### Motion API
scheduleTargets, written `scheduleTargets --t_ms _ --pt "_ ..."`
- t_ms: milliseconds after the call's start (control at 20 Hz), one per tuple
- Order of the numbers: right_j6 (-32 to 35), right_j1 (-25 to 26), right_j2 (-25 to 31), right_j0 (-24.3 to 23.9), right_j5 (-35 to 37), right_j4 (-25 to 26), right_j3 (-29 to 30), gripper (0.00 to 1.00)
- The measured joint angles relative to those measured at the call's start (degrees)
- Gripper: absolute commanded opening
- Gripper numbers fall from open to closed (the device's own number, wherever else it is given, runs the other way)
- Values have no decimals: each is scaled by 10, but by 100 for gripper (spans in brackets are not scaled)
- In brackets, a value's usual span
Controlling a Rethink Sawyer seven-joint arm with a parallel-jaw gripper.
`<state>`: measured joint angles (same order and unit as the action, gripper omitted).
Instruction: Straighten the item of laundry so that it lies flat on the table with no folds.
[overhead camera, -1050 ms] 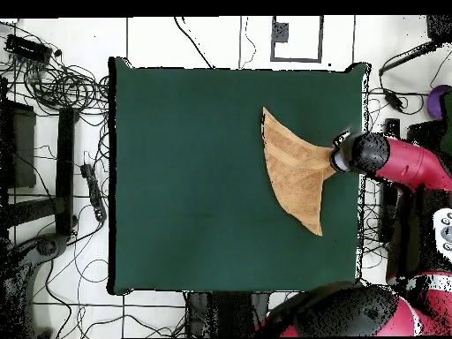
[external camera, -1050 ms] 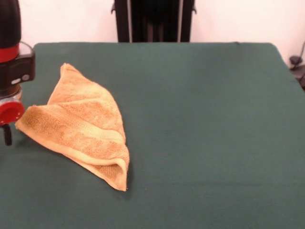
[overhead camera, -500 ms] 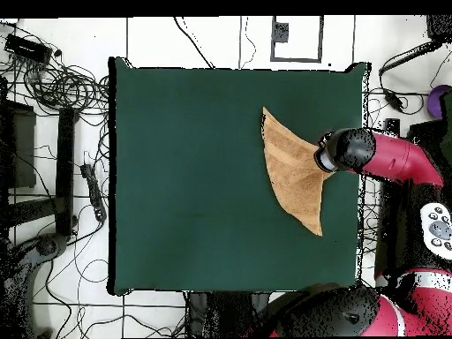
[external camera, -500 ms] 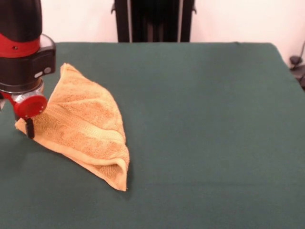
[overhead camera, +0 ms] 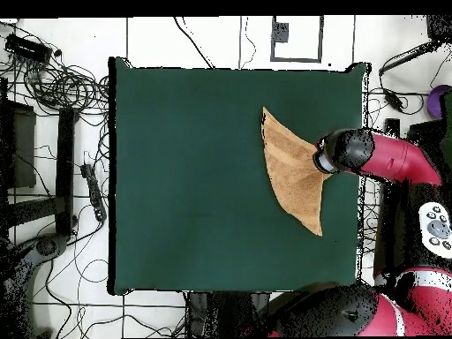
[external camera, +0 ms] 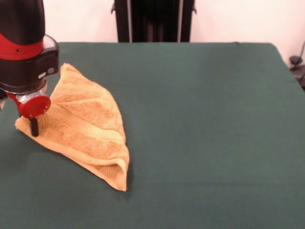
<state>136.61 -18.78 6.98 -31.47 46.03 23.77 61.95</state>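
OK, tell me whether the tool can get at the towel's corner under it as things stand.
Probably yes: the tool hangs right over the towel at its corner on the table, with nothing lying between them.

One camera looks low across the counter, close in, cropping its near and left edges. The other looks straight down from high up, taking in the whole counter and surrounding floor.

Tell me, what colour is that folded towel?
Golden tan, with a paler woven band; the towel shows best in the front view.
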Motion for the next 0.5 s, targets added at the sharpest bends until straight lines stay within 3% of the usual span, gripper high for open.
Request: scheduleTargets --t_ms 150,200,500 --pt "0 0 0 0 0 0 1 100" --pt "0 0 0 0 0 1 1 0" --pt "0 0 0 0 5 1 1 0"
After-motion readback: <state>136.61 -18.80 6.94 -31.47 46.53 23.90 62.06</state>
